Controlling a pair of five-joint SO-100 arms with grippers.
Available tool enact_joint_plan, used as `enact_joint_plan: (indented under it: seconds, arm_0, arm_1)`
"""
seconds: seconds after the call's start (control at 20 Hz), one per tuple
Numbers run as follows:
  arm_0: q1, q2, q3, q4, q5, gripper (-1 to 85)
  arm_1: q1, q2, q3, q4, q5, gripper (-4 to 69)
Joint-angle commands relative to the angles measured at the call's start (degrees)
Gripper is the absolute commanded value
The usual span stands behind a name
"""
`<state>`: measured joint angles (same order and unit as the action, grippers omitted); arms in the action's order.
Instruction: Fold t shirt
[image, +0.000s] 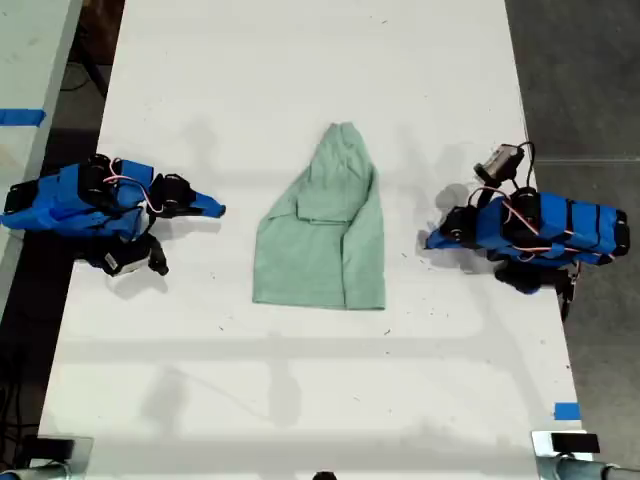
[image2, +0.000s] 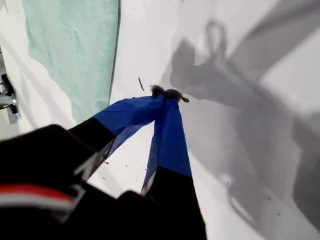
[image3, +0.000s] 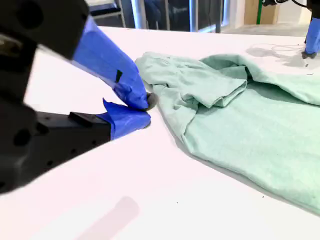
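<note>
The pale mint-green t shirt (image: 325, 235) lies flat mid-table, narrow end toward the far edge, with a sleeve folded over its front. My first gripper (image: 430, 240) rests shut on the bare table at the exterior view's right, a short gap from the shirt's straight side edge. The first wrist view shows its blue tips (image2: 167, 94) pressed together and the t shirt (image2: 75, 50) beyond them. My second gripper (image: 218, 209) sits at the exterior view's left, apart from the shirt's slanted edge. Its jaws (image3: 146, 111) are shut on nothing, just short of the t shirt (image3: 250, 115).
The white table (image: 300, 380) is bordered by dark floor at the exterior view's right and a second pale surface with blue tape (image: 20, 117) at its left. A blue tape mark (image: 566, 410) sits near the front right corner in that view.
</note>
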<state>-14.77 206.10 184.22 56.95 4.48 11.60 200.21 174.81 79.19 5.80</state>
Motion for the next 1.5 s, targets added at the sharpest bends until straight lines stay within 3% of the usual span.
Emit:
enact_joint_plan:
  seconds: [0.0, 0.1, 0.3, 1.2, 1.45]
  arm_0:
    - [0.2, 0.5, 0.2, 0.1, -0.8, -0.1]
    - [0.2, 0.5, 0.2, 0.1, -0.8, -0.1]
    - [0.2, 0.5, 0.2, 0.1, -0.8, -0.1]
    - [0.1, 0.5, 0.2, 0.2, -0.9, -0.1]
    - [0.1, 0.5, 0.2, 0.2, -0.9, -0.1]
  arm_1:
    - [-0.5, 0.6, 2.0, -2.6, -2.0, -2.4]
    - [-2.5, 0.6, 3.3, -5.7, -6.3, -2.7]
    - [-3.2, 0.6, 3.5, -4.7, -11.2, -2.9]
    - [-3.7, 0.6, 3.5, -3.7, -9.6, -2.8]
    - [-2.0, 0.6, 3.5, -4.0, -14.9, -2.2]
